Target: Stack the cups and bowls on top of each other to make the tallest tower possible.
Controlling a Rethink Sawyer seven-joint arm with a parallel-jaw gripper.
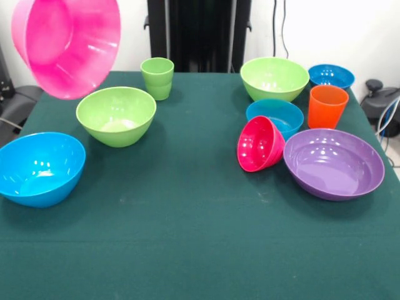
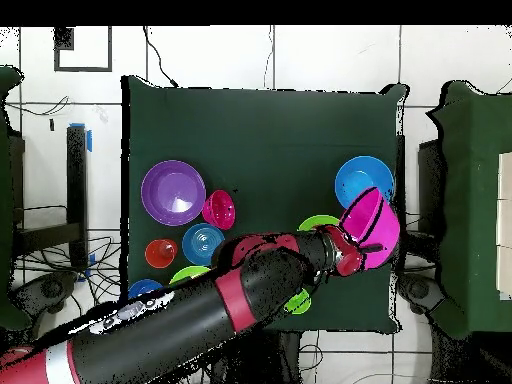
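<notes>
The big pink bowl [image 1: 65, 44] hangs tilted in the air over the table's far left corner. In the overhead view my gripper [image 2: 350, 248] is shut on the pink bowl's [image 2: 372, 222] rim; the front view does not show the gripper. Below it stand a lime green bowl [image 1: 116, 115], a blue bowl [image 1: 40, 167] and the light green cup [image 1: 157, 78]. On the right are a second lime bowl [image 1: 274, 78], two blue bowls [image 1: 330, 76] [image 1: 275, 117], the orange cup [image 1: 327, 105], the small red-pink bowl [image 1: 259, 144] tipped on its side, and the purple bowl [image 1: 334, 164].
The dark green table [image 1: 187, 219] holds all the dishes but the big pink bowl. In the overhead view my arm [image 2: 230, 300] crosses the near side and hides part of the lime bowl [image 2: 318, 222] and the light green cup [image 2: 298, 300]. Cables and stands lie beyond the table edges.
</notes>
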